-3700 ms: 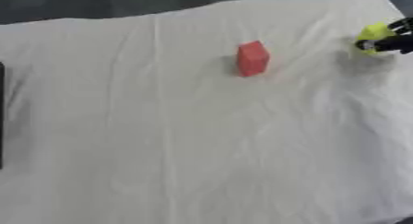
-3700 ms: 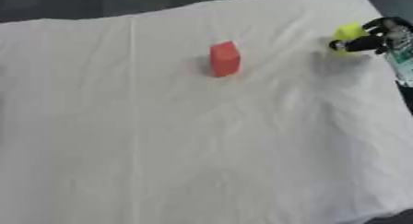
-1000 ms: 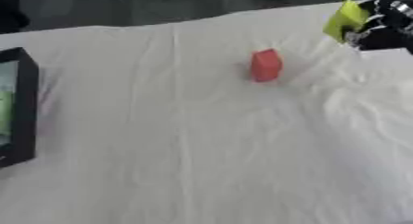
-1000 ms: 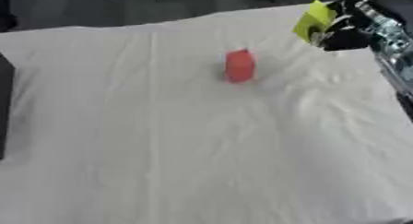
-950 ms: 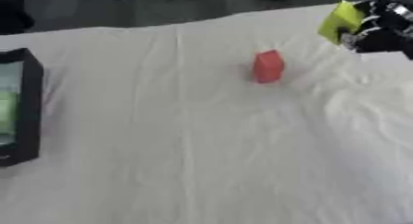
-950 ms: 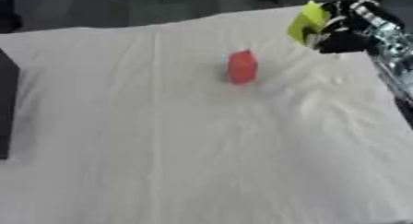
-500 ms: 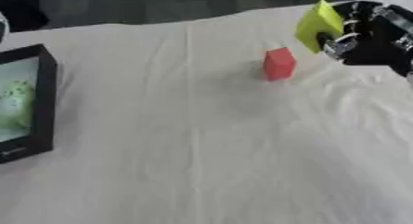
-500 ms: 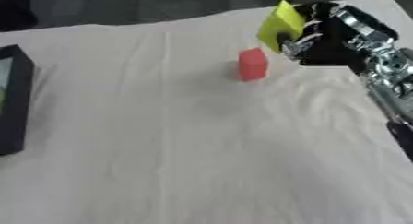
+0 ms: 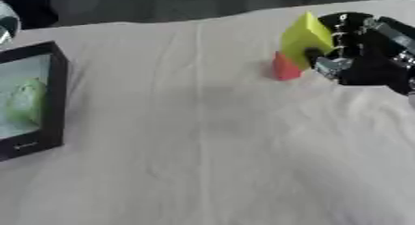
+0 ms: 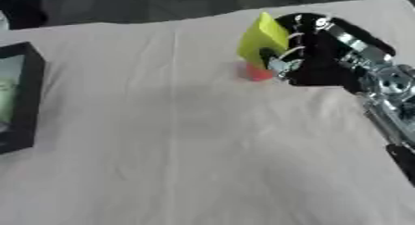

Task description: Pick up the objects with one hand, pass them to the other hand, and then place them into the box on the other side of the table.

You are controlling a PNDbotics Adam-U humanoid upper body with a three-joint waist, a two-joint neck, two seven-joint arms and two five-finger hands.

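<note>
Right hand (image 10: 320, 57) grips yellow block (image 9: 304, 40) above wrinkled white cloth (image 9: 203, 140) (dark floor beyond).

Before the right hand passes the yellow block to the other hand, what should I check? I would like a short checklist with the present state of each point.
1. Right hand holds the yellow block: ok, fingers are curled round it.
2. Block is lifted off the cloth: ok.
3. Left hand is ready to receive: not ok, it shows in no view.
4. Red block is clear of the carried block: cannot tell, the yellow block overlaps it in both views.
5. Box is at the left side: ok.
6. Room in the box: cannot tell, something pale green already lies inside.
</note>
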